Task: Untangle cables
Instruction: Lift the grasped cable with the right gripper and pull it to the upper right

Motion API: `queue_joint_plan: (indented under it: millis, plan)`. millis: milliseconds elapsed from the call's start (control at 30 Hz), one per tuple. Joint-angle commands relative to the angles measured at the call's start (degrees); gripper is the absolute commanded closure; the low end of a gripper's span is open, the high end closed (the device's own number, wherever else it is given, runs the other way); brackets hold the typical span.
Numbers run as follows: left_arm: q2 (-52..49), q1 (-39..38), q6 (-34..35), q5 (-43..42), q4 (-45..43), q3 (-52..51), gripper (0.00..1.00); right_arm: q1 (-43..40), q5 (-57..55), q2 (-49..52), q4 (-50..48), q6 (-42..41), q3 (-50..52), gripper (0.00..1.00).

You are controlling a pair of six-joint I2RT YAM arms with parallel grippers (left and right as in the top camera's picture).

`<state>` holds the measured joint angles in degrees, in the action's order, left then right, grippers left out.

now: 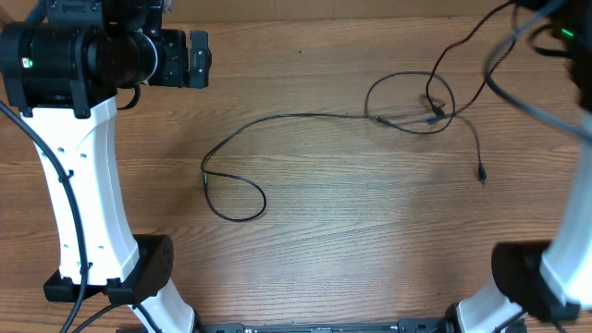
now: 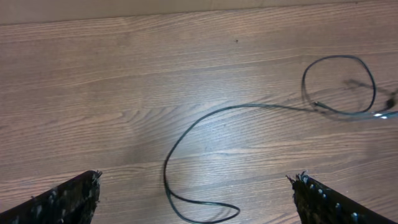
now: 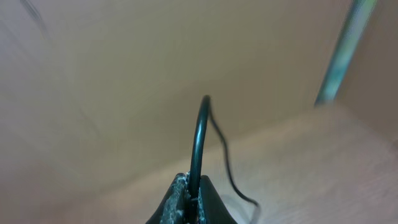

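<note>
- Overhead view: brown wood-grain table (image 1: 370, 240) fills the frame, with both arm bases at its near edge.
- White-and-black left arm (image 1: 83, 185) runs up the left side. The right arm (image 1: 546, 268) is only partly in frame, its upper part blurred, with a small green light (image 1: 566, 34) in the top right corner.
- Thick black arm cable (image 1: 532, 97) sweeps across the top right, blurred, hiding some of the wood there.
- Thin black cables (image 1: 277, 117) lie mid-table: a loose loop left of centre, then a long run right into a tangled coil (image 1: 412, 104). One strand climbs from the coil toward the top right. Another drops to a small black plug (image 1: 482, 174) lying apart on the wood.
- Left gripper (image 1: 205, 58) hovers top left, well apart from the cables, jaws spread wide and empty. The left wrist view (image 2: 194, 179) agrees: fingertips in the bottom corners, loop on the table ahead.
- Right gripper (image 3: 193, 190): the grip shows in the right wrist view only. Jaws are clamped on one of the thin black cables (image 3: 199, 137), which arcs up and falls away. Background is blurred beige, with a grey-green bar (image 3: 342, 50).
- Left wrist view alone resolves the silver-tipped plug (image 2: 382, 114) at the coil's edge.
</note>
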<state>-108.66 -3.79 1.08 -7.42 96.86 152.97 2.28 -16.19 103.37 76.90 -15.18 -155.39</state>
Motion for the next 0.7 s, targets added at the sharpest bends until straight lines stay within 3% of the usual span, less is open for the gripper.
queue_joint_plan:
  millis: [0, 367, 667]
  plan:
    - [0.13, -0.42, -0.66, 0.37, -0.07, -0.26, 0.0, -0.11, -7.19, -5.33, -1.14, 3.54, -5.62, 0.96]
    - [0.13, -0.42, 0.66, 0.35, -0.07, -0.26, 0.0, -0.11, -23.89, -11.8, -5.57, 10.99, -7.08, 0.96]
    - [0.13, -0.42, 0.63, 0.35, -0.07, -0.26, 0.01, -6.56, -27.69, -9.03, -8.39, 10.97, 3.52, 0.96]
